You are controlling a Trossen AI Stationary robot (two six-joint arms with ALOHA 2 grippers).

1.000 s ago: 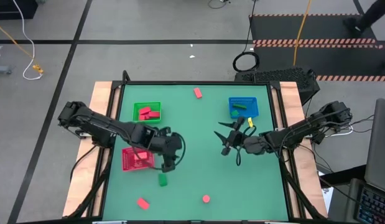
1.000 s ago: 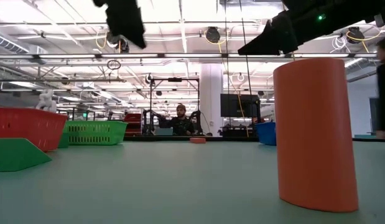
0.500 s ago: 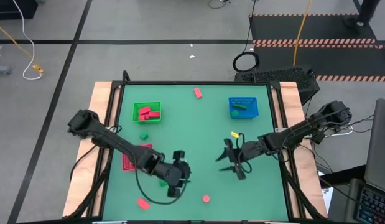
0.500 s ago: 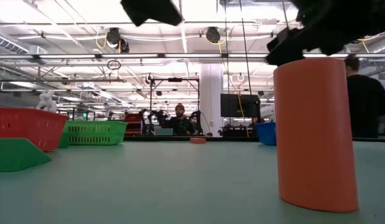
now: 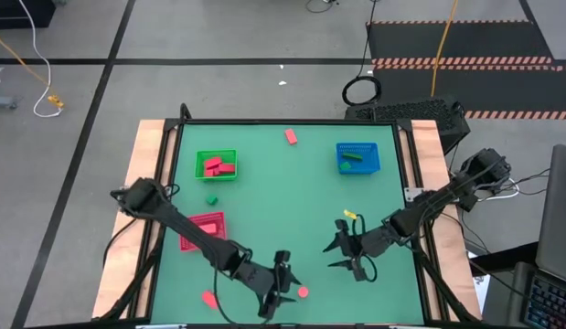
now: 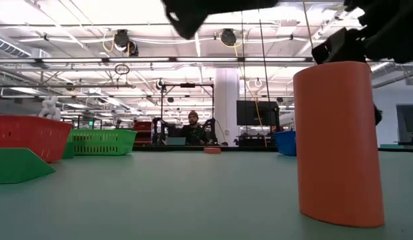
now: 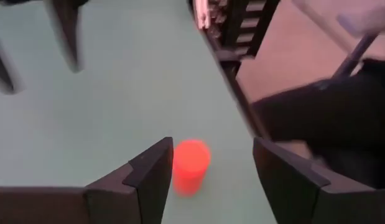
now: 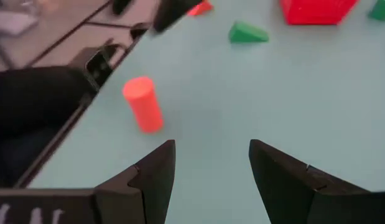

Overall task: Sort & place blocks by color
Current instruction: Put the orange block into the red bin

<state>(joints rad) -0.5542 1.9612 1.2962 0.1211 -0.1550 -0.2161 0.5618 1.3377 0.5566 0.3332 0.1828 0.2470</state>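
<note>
Red cylinder block [image 5: 303,292] stands unlabelled beside the open left gripper [image 5: 284,291].

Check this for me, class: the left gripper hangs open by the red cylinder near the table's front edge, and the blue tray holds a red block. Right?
Not quite. The blue tray holds a green block, as the high view shows. The left gripper does hang open by the red cylinder.
</note>
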